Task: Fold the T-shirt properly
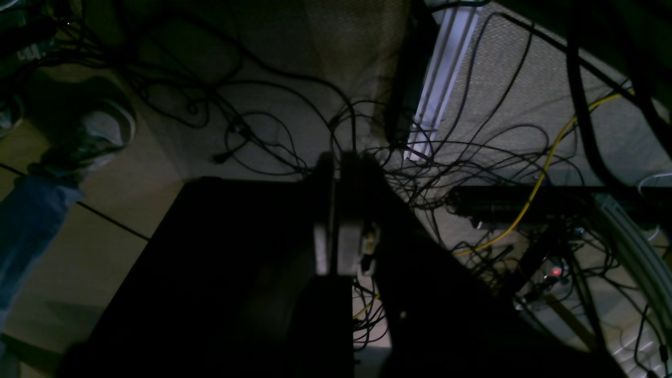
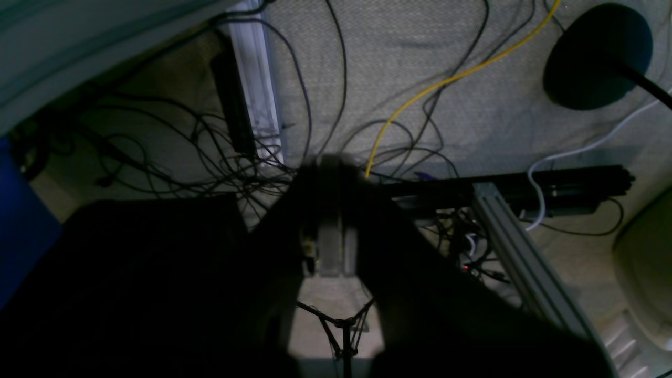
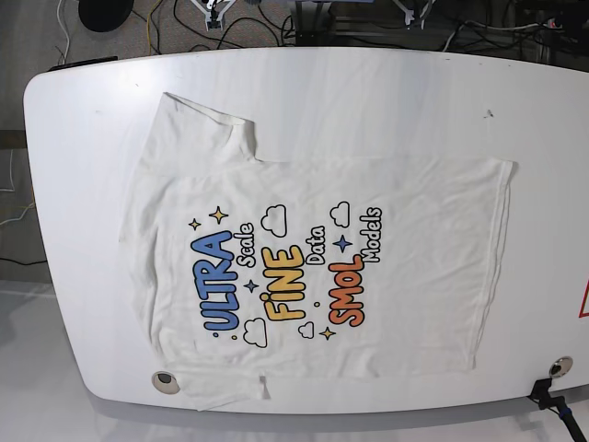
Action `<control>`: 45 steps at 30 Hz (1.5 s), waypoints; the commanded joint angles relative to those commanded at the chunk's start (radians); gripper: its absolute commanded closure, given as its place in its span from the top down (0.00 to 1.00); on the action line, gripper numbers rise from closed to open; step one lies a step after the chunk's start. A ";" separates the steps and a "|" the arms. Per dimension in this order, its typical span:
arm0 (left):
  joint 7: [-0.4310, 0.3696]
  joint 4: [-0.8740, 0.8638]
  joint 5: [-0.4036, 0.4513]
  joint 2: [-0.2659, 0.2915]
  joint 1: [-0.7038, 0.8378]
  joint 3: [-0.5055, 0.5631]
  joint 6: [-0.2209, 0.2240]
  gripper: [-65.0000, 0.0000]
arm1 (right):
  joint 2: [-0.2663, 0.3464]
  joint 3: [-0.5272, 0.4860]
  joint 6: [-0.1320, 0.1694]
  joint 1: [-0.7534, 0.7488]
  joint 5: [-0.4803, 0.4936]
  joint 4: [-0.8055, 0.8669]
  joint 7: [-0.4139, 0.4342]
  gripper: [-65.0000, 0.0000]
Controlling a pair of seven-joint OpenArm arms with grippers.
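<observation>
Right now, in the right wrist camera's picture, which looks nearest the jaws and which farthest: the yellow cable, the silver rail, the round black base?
1. yellow cable: its lower end reaches the centre, nearest.
2. silver rail: lower right.
3. round black base: top right corner, farthest.

A white table [image 3: 83, 120] stands above tangled cables [image 2: 220, 152] and a yellow cable [image 2: 446, 79].
</observation>
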 joint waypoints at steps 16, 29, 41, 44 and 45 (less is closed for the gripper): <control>0.044 0.458 -0.024 -0.118 0.394 0.034 -0.015 0.03 | 0.120 -0.005 0.003 -0.234 0.017 0.163 -0.006 0.00; 0.015 0.683 -0.026 -0.138 0.560 0.025 -0.012 0.00 | 0.134 -0.002 0.008 -0.456 0.032 0.535 -0.033 0.00; 0.125 1.313 -0.018 -0.192 0.898 0.016 -0.021 0.00 | 0.255 0.001 -0.002 -0.799 0.063 1.114 -0.147 0.00; 0.146 1.458 -0.012 -0.208 0.974 0.010 -0.026 0.00 | 0.283 0.009 -0.005 -0.874 0.071 1.273 -0.202 0.00; 0.157 1.504 -0.009 -0.211 0.994 0.006 -0.030 0.00 | 0.291 0.013 -0.003 -0.894 0.073 1.320 -0.216 0.00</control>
